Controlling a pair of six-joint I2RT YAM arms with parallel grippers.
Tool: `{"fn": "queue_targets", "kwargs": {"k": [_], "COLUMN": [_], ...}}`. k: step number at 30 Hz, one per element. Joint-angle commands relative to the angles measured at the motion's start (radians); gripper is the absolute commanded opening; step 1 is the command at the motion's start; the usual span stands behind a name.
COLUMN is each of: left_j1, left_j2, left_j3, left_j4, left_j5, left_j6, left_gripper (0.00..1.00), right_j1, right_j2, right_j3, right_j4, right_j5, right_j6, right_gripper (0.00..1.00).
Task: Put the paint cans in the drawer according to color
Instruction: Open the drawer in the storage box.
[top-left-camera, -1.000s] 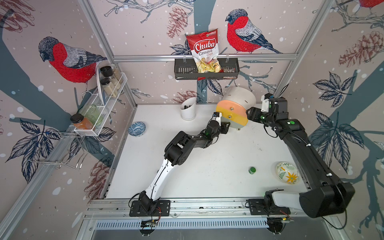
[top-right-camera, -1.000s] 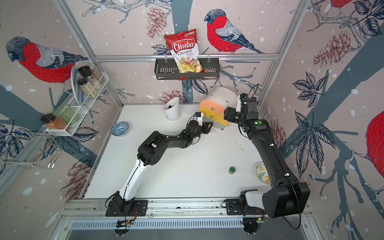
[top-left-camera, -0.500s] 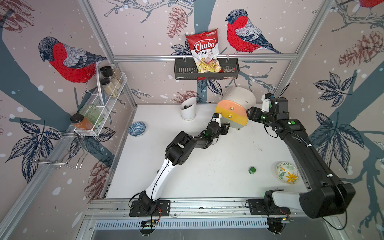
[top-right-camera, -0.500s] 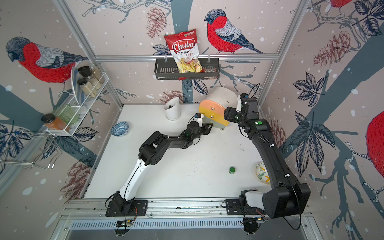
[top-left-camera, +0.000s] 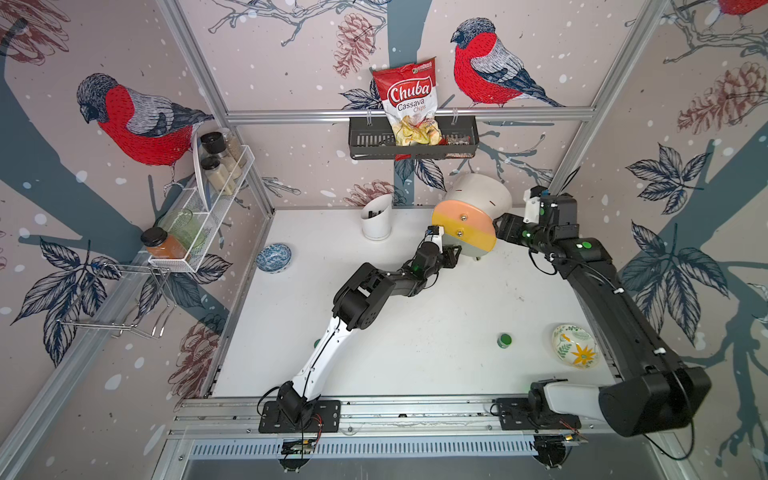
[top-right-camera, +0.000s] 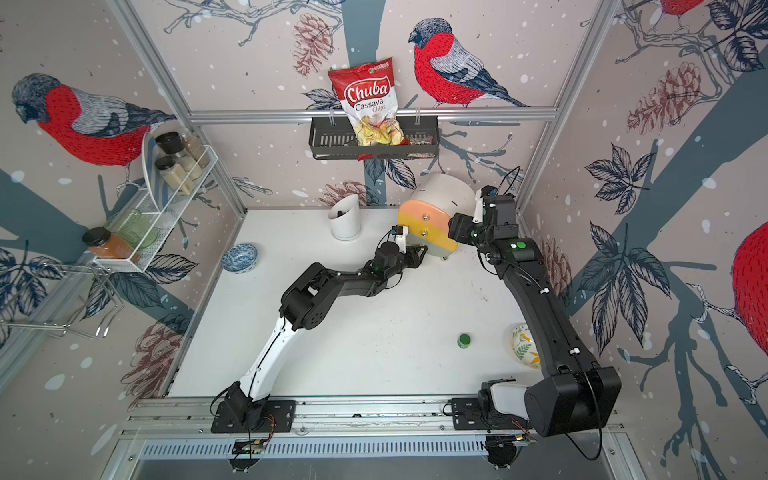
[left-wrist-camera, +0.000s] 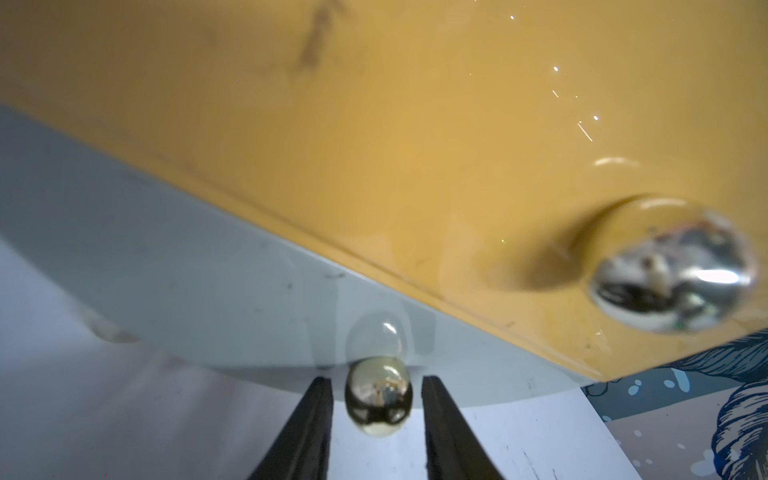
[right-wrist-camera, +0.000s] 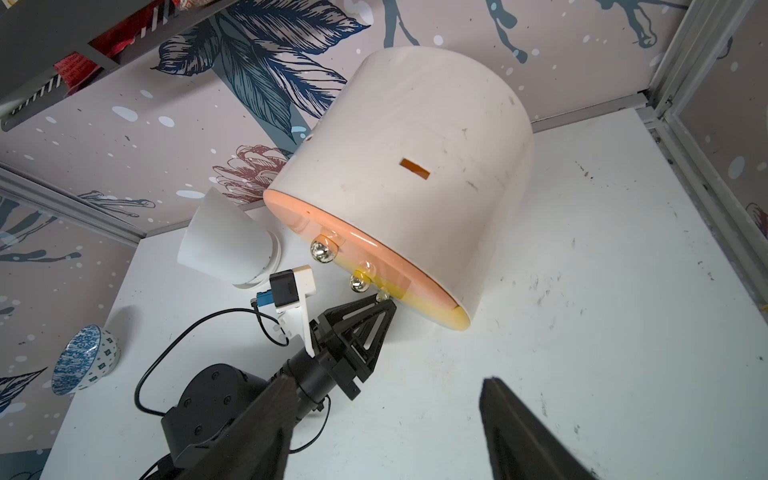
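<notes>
Upper centre-right in both top views, there's the drawer (top-left-camera: 482, 199): a matte white barrel, scuffed, with glossy peach and yellow fronts. From up there the grey-green front is only a sliver. The left gripper (left-wrist-camera: 376, 380) is right at the lowest knob (left-wrist-camera: 378, 405), a shiny metal ball. Its tapered black fingers (left-wrist-camera: 307, 428) stand slightly parted either side of it, a thin gap showing each way, so no clamp. That close view is soft and blurred. The right gripper (top-left-camera: 500, 229) hovers just beside the barrel's side, spread wide, nothing between its fingers, which run off the lower edge of its wrist view. One green paint can (top-left-camera: 504, 340) stands lower right on the white table (top-left-camera: 415, 324), near a flowered dish (top-left-camera: 575, 347).
</notes>
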Motion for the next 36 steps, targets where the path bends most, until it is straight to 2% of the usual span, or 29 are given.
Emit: {"fn": "queue_targets", "kwargs": {"k": [1, 13, 24, 36], "left_j1": [-0.001, -0.001, -0.013, -0.02], "left_j2": [0.007, -0.013, -0.071, -0.188], "left_j3": [0.016, -0.011, -0.125, -0.337], "left_j4": [0.028, 0.034, 0.086, 0.173], "left_j5": [-0.004, -0.013, -0.025, -0.028], "left_j6": [0.002, 0.023, 0.012, -0.005], "left_gripper": [0.37, 0.23, 0.21, 0.21], "right_j1": [-0.002, -0.003, -0.003, -0.002], "right_j2": [0.004, -0.001, -0.02, -0.046], "right_j3": [0.009, 0.008, 0.002, -0.016], "right_j4": [-0.002, -0.005, -0.011, -0.02], "right_j5": [-0.009, -0.012, -0.013, -0.018], "right_j6": [0.009, 0.015, 0.022, 0.042], "right_gripper": [0.74, 0.74, 0.74, 0.74]}}
